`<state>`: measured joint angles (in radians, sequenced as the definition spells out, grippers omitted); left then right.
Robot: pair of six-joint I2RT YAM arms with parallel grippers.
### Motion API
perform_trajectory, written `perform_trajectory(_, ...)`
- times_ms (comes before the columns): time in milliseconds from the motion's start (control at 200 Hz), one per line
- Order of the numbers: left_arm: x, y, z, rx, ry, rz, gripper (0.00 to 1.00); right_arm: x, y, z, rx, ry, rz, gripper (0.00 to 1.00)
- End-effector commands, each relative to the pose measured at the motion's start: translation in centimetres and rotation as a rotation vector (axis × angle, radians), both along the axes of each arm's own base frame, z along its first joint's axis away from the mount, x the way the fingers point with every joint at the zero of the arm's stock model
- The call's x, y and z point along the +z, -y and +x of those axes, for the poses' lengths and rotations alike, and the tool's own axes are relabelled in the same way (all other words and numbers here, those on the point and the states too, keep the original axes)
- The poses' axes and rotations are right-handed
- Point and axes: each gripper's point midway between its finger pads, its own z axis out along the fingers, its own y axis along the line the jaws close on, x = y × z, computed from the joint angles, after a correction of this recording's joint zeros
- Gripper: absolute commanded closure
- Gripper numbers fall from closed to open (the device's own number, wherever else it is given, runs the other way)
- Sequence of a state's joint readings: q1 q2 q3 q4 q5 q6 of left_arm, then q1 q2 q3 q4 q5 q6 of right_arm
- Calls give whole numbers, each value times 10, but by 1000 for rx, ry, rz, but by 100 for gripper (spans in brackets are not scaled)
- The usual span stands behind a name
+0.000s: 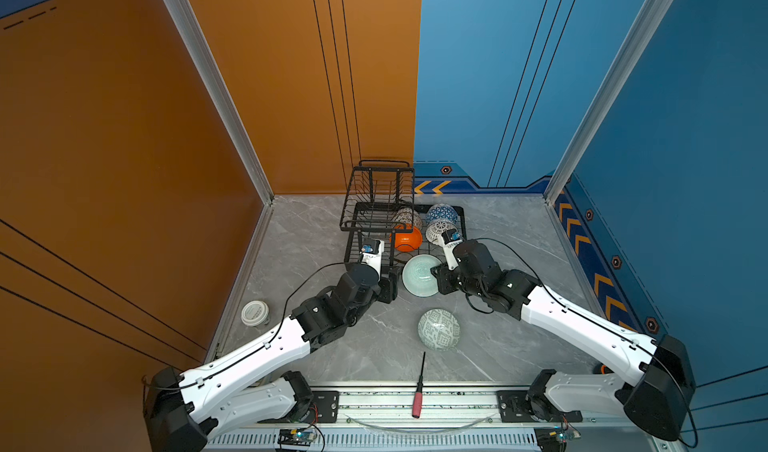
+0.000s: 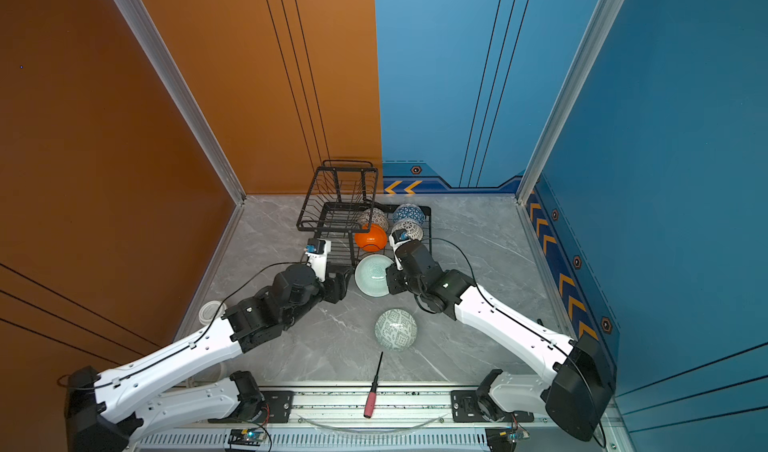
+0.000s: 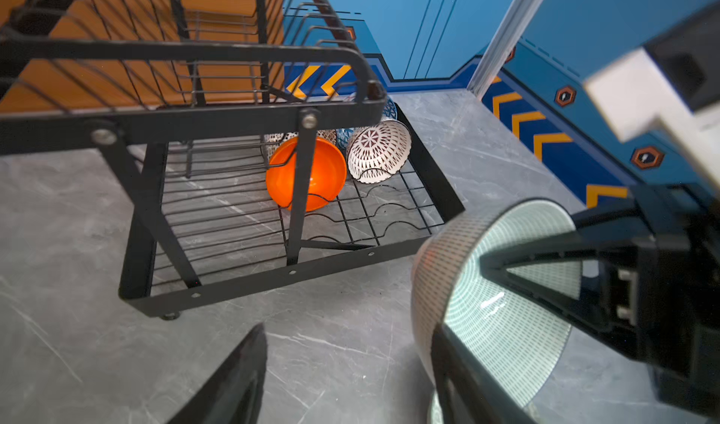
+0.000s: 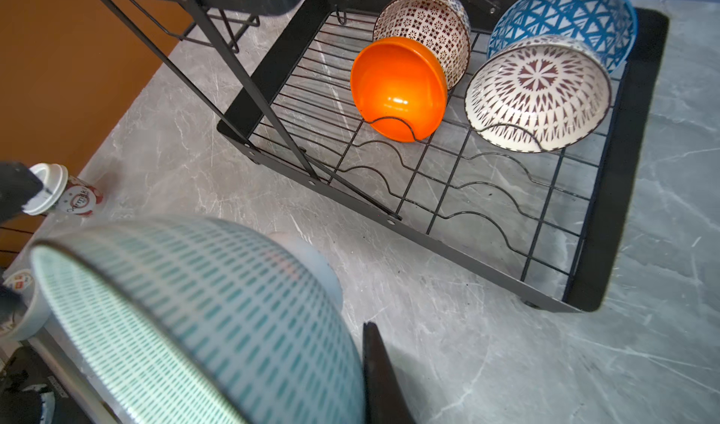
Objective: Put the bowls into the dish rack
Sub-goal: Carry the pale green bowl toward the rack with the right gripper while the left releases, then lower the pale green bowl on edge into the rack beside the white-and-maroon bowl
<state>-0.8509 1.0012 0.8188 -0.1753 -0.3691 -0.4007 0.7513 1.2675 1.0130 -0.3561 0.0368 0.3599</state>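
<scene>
A pale mint green bowl (image 1: 419, 277) (image 2: 372, 275) hangs tilted just in front of the dish rack (image 1: 462, 221) (image 2: 429, 221). My right gripper (image 1: 437, 272) (image 4: 356, 336) is shut on its rim; one finger is hidden inside. My left gripper (image 1: 392, 288) (image 3: 346, 328) is open, one finger at the bowl's (image 3: 506, 336) rim, the other well apart. In the rack's low tray stand the orange bowl (image 1: 406, 239), the cream dotted bowl (image 1: 406, 217), the blue-white bowl (image 1: 441, 213) and the white lattice bowl (image 1: 435, 230). A grey-green patterned bowl (image 1: 438, 330) (image 2: 395, 330) lies on the table.
The rack's raised upper basket (image 1: 378, 196) stands over its left part. A red-handled screwdriver (image 1: 417, 391) lies at the table's front edge. A small lidded cup (image 1: 254, 312) (image 4: 58, 192) sits at the left wall. Wavy slots (image 4: 487, 192) in the tray's near half hold nothing.
</scene>
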Motion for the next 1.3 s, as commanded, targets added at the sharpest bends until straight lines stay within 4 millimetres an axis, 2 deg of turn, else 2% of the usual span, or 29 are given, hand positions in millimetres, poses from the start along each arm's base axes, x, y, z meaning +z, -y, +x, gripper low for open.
perform_trajectory(0, -15, -21, -10, -34, -85, 82, 18, 28, -8, 2, 130, 96, -24, 100)
perform_trajectory(35, -16, -27, -11, -35, -95, 92, 15, 25, -8, 1, 157, 102, -65, 100)
perform_trajectory(65, -17, -30, -12, -40, -106, 97, 7, 23, -8, 1, 179, 107, -102, 100)
perform_trajectory(115, -18, -35, -13, -46, -121, 103, 0, 19, -6, 4, 198, 121, -165, 100)
perform_trajectory(235, -21, -43, -13, -45, -144, 108, 2, 16, 2, 16, 217, 180, -306, 100)
perform_trajectory(436, -29, -44, -12, -46, -169, 105, 2, 27, 7, 34, 278, 349, -535, 100)
perform_trajectory(761, -35, -45, -9, -48, -193, 106, 2, 66, 7, 47, 278, 723, -904, 100)
perform_trajectory(1026, -36, -46, -8, -47, -199, 101, 2, 70, 16, 64, 231, 861, -1118, 100)
perform_trajectory(1297, -37, -48, -8, -45, -206, 102, 2, 60, 33, 89, 209, 847, -1249, 100)
